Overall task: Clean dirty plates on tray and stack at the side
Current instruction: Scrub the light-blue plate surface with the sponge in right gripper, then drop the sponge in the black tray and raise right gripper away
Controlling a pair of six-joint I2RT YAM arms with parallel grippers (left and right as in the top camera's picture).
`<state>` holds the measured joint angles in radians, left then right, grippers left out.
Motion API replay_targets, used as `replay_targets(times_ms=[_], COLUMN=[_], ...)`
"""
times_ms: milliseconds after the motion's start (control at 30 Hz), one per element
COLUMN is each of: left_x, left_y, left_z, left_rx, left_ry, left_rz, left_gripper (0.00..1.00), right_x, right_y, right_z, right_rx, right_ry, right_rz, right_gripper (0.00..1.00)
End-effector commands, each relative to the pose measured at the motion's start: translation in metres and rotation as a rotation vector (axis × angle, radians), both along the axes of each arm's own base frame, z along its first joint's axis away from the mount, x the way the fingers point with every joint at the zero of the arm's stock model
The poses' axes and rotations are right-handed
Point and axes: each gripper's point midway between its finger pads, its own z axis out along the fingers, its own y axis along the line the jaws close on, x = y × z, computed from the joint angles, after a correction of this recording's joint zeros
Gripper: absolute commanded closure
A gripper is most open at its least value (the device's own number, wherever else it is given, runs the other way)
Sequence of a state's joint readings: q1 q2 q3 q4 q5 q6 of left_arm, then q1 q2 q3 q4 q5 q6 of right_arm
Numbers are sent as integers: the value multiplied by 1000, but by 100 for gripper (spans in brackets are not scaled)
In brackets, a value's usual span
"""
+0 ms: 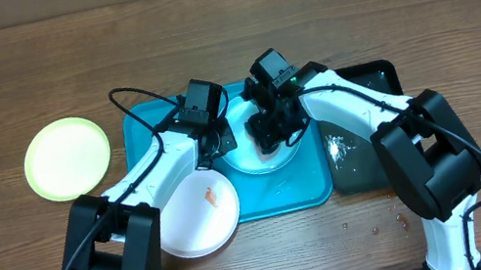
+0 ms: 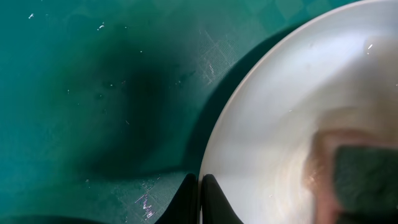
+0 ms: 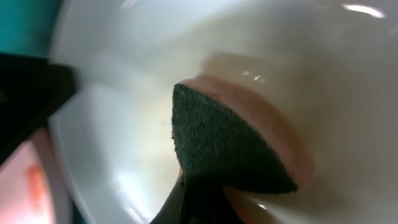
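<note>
A light blue plate lies on the turquoise tray. My left gripper is shut on its left rim; the left wrist view shows the fingers pinching the plate's edge over the tray. My right gripper is shut on a sponge with a dark green scouring face and presses it into the plate; its fingertips show below. The sponge also shows in the left wrist view. A white plate with an orange smear overlaps the tray's front left corner. A yellow-green plate lies on the table at the left.
A glossy black tray with wet specks lies against the turquoise tray's right side. Small crumbs or droplets lie on the wooden table in front of it. Both arms cross over the tray's middle.
</note>
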<state>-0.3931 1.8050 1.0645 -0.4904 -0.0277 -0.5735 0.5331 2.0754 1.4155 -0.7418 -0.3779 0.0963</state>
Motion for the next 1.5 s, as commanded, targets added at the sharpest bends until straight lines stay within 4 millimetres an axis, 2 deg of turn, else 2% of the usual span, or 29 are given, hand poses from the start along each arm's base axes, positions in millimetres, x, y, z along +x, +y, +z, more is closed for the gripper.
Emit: replay_targets(times_ms=[0,67,200,333,433,500,567,667,767,867,1067,1267,1300,1333,1367,1400,1467], left_x=[-7,-7,-7,-8,-7,-8,-8,-8,-7,-7,-7,-7,-7,-7,-6,-6,-7], left_y=[-4,-4,-3,-3,-3,-3,-3,-3,-4,-4,-4,-4,-4,-4,-4,-4,-4], left_z=[-12,-12,-12,-12,-12,-12,-12,-12,-12,-12,-12,-12,-12,-12,-12,-12,-12], left_rx=[3,3,4,5,4,5,5,5,4,4,4,4,3,3,3,3,3], left_ry=[32,32,35,35,35,35,35,35,35,34,34,34,32,31,31,31,31], left_rz=[-33,-33,-33,-33,-33,-33,-33,-33,-33,-33,-33,-33,-33,-33,-33,-33,-33], left_gripper=[96,96,96,96,96,96,96,96,96,96,96,96,96,96,96,96,95], right_x=[-20,-11,14,30,35,36,34,26,17,10,3,5,5,5,4,4,5], right_y=[36,37,27,4,-25,-52,-86,-140,-182,-202,-224,-226,-226,-226,-226,-226,-226], right_z=[18,30,69,108,117,113,104,91,80,70,44,19,17,15,14,14,14], right_rx=[220,239,264,263,199,115,-5,-200,-342,-390,-467,-470,-469,-468,-468,-468,-466], right_ry=[90,74,33,-6,-9,0,30,77,121,152,169,131,129,127,126,127,125], right_rz=[111,104,63,25,-39,-92,-154,-232,-300,-329,-390,-400,-401,-401,-401,-401,-401], right_gripper=[96,96,96,96,96,96,96,96,96,96,96,95,88,68,39,28,25])
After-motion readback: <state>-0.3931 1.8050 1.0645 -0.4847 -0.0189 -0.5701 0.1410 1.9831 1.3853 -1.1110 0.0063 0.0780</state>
